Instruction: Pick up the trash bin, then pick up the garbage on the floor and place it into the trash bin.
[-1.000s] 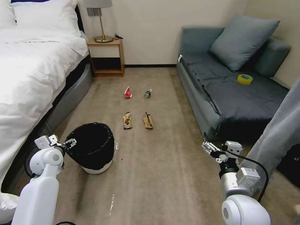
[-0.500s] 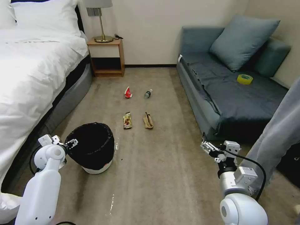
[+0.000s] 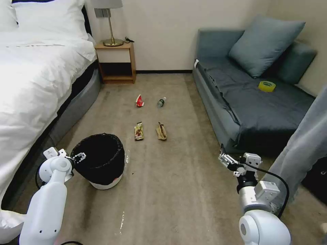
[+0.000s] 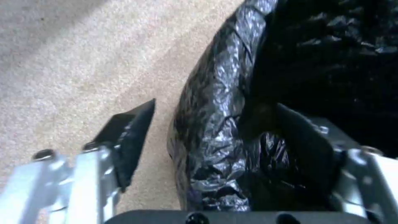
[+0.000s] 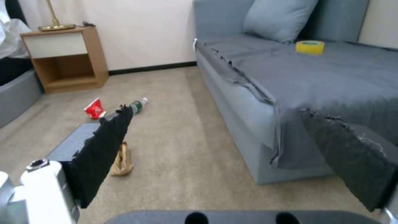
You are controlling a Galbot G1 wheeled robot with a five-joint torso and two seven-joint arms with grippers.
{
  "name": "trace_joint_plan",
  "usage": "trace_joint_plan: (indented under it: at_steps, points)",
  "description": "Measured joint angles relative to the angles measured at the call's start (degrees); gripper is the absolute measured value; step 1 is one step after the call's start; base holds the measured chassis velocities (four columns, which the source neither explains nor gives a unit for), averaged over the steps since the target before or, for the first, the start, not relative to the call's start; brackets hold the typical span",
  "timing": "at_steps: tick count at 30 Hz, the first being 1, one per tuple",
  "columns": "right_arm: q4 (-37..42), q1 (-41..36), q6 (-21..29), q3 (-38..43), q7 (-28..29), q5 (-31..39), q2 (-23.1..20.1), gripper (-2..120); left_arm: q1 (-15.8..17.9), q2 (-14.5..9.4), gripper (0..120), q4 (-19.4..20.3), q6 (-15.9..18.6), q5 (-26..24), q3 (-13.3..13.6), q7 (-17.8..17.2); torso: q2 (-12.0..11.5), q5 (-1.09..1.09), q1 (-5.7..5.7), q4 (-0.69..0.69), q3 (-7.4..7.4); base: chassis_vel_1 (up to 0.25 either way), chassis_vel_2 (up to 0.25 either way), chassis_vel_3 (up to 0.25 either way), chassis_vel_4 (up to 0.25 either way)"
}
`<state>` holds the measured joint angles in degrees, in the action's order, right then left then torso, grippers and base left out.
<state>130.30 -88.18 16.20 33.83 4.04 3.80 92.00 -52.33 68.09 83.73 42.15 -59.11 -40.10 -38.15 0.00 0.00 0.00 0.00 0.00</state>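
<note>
Trash bin (image 3: 101,160) upright on carpet beside bed (image 3: 30,85), mouth up. Left gripper (image 3: 79,157) at near-left rim, jaws wide, straddling bag-lined rim (image 4: 215,124), not clamped. Right gripper (image 3: 227,160) idle near sofa (image 3: 252,102), jaws open, empty. Candy wrapper (image 3: 138,131) and paper wrapper (image 3: 161,131) lie lengthwise, pointing away from robot.

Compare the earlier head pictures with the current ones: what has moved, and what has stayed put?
The left gripper has crept toward the trash bin; its open fingers now straddle the bag-lined rim, one outside, one inside, not yet closed. The right gripper has drifted slightly, open and empty, near the sofa. The bin and the four litter pieces on the carpet have not moved.
</note>
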Motion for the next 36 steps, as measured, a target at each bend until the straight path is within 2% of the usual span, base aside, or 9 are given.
trace_joint_plan:
  at_steps: [5, 6, 19, 23, 27, 28, 31, 33, 36]
  points:
    - [-0.1, 0.1, -0.1, 0.0, 0.1, 0.0, -0.2, 100, 0.0, 0.1, 56, -0.1, -0.1, -0.1, 0.0, 0.0, 0.0, 0.02, 0.0, 0.0, 0.0, 0.0, 0.0, 0.0, 0.0]
    - [-0.1, 0.1, -0.1, 0.0, 0.1, 0.0, -0.3, 100, 0.0, 0.2, 48, -0.2, -0.1, -0.2, 0.0, 0.0, 0.0, 0.02, 0.0, 0.0, -0.01, 0.0, 0.0, 0.0, 0.0]
    - [-0.2, 0.2, -0.3, 0.0, 0.2, 0.6, -0.8, 100, -0.8, 0.5, 4, 0.0, -0.2, -1.3, -1.3, -0.1, 0.0, 0.0, 0.0, 0.01, -0.01, 0.0, 0.0, 0.0, 0.0]
    - [-0.2, 0.2, -0.6, -0.1, 0.8, 1.4, -1.0, 100, -2.0, 0.8, 2, 2.0, 0.1, -1.2, -2.1, -0.1, 0.0, -0.04, 0.0, -0.01, 0.0, 0.0, 0.0, 0.0, 0.0]
    - [-0.2, 0.2, -2.2, -0.5, 1.3, 3.6, -1.3, 100, -5.4, 2.1, 2, 8.6, 0.1, 0.6, -3.8, 0.7, 0.0, -0.01, 0.0, 0.0, 0.0, 0.0, 0.0, 0.0, 0.0]
    - [-0.2, 0.2, -2.2, -0.5, 1.3, 3.6, -1.3, 100, -5.4, 2.1, 2, 8.6, 0.1, 0.6, -3.8, 0.7, 0.0, -0.01, 0.0, 0.0, 0.0, 0.0, 0.0, 0.0, 0.0]
    - [-0.4, 0.4, -6.3, -0.6, 1.7, 4.4, -1.5, 100, -8.7, 3.2, 2, 15.8, 0.1, 4.0, -4.7, 2.3, 0.0, -0.01, 0.0, -0.01, 0.0, 0.0, 0.0, 0.0, 0.0]
    - [-0.4, 0.4, -6.6, -0.5, 1.7, 4.5, -1.6, 100, -9.2, 3.3, 2, 16.6, 0.1, 4.7, -4.8, 2.6, 0.0, 0.0, 0.0, -0.01, 0.0, 0.0, 0.0, 0.0, 0.0]
    - [-0.4, 0.5, -8.9, -0.2, 1.5, 6.1, -2.3, 100, -12.3, 4.2, 2, 22.9, 0.1, 12.7, -5.6, 5.7, 0.0, 0.02, 0.0, -0.01, 0.0, 0.0, 0.0, 0.0, 0.0]
